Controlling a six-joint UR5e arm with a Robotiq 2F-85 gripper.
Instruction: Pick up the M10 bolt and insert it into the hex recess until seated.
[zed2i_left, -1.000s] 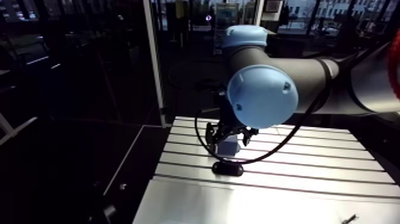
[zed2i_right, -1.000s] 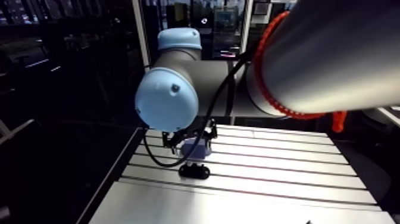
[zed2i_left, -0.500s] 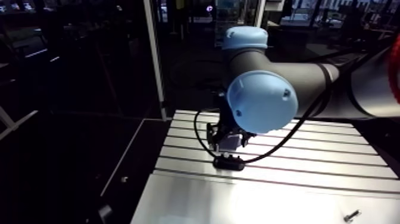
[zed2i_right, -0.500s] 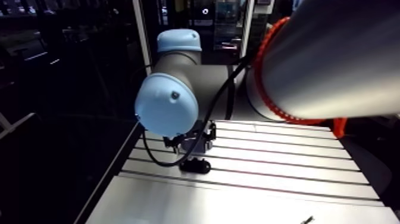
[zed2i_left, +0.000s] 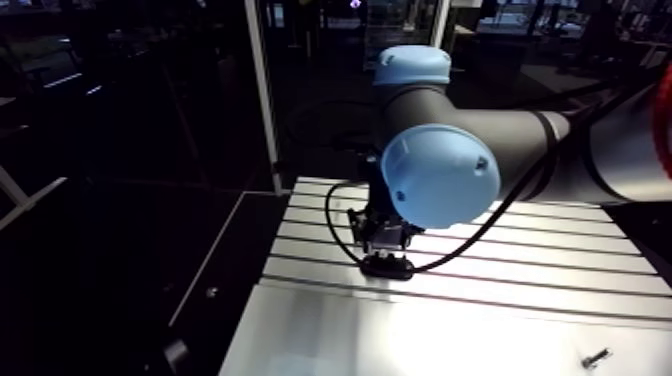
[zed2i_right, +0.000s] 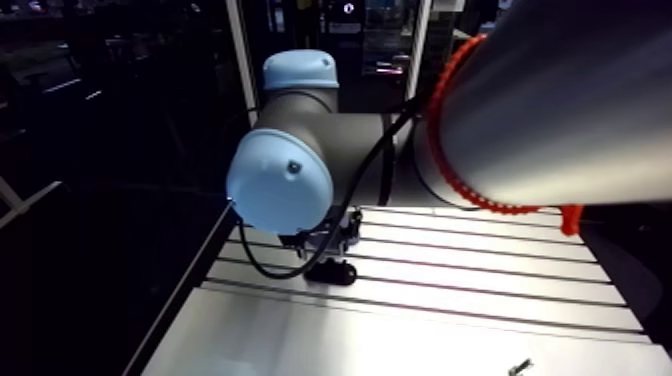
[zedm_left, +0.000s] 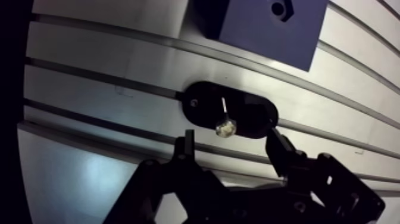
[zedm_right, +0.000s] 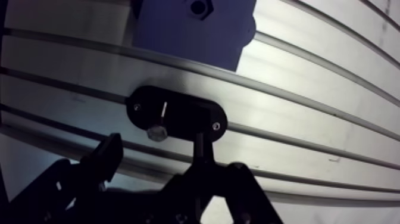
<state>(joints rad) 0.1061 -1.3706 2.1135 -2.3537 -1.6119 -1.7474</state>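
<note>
Robotics lab or assembly test cell. Indicators: a slotted aluminium counter (zed2i_left: 580, 265), an industrial robot arm (zed2i_left: 500, 125) with light-blue joint caps (zed2i_left: 440, 177), a blue fixture block (zedm_left: 262, 33) with a hex recess (zedm_left: 281, 9), and a black oval plate (zedm_left: 250, 110) lying over a slot.

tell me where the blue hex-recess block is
In the wrist view the dark blue block sits on the slotted aluminium table just beyond the black oval holder, which lies ahead of the open jaws.
</note>
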